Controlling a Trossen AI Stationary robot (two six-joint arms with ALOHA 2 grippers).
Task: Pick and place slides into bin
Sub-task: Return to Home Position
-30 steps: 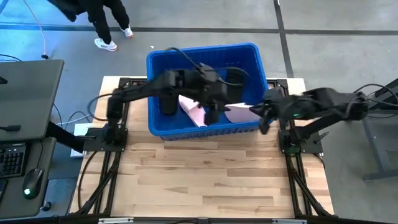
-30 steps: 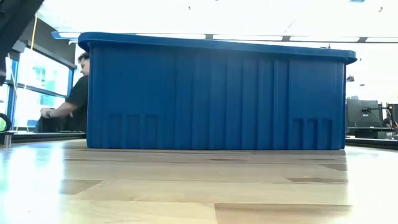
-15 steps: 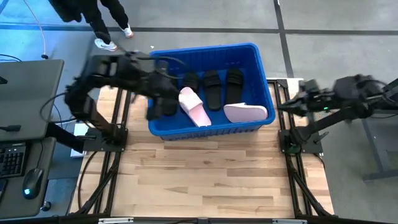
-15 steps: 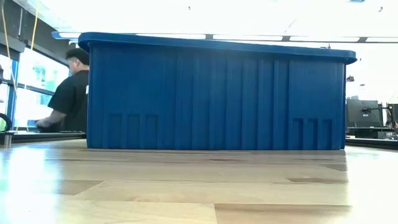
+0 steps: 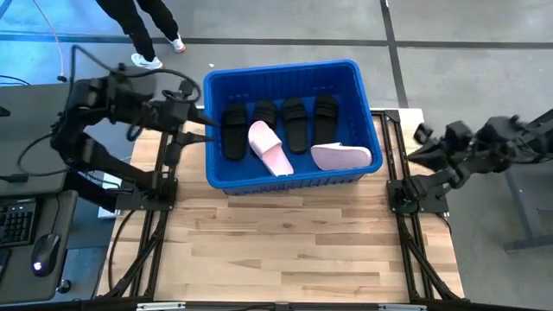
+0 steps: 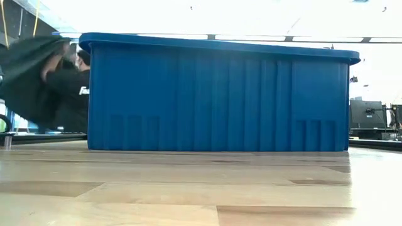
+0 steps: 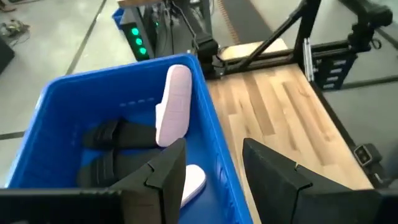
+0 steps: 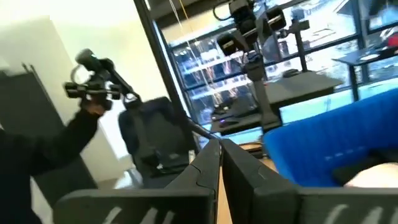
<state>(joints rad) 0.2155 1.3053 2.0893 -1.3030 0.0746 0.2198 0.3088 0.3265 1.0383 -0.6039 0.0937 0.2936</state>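
The blue bin (image 5: 285, 177) stands at the table's far middle and fills the low view (image 6: 220, 94). Inside it lie four black slides side by side (image 5: 295, 121) and two light pink slides, one at the near middle (image 5: 270, 149) and one at the near right (image 5: 341, 156). My left gripper (image 5: 197, 128) is open and empty just outside the bin's left wall. Its wrist view looks into the bin at a pink slide (image 7: 174, 106) and black slides (image 7: 118, 134). My right gripper (image 5: 421, 142) is shut and empty, off the table's right edge.
Bare wooden tabletop (image 5: 285, 250) lies between the bin and the near edge. A person (image 5: 138, 26) stands beyond the far left corner and shows behind the bin in the low view (image 6: 69, 100). A desk with a keyboard (image 5: 17, 220) is on the left.
My left gripper has drawn back from above the bin's middle toward the table's left edge, and now sits outside the bin's left wall. My right gripper has drawn back from the bin's near right corner past the table's right edge. The slides lie still in the bin.
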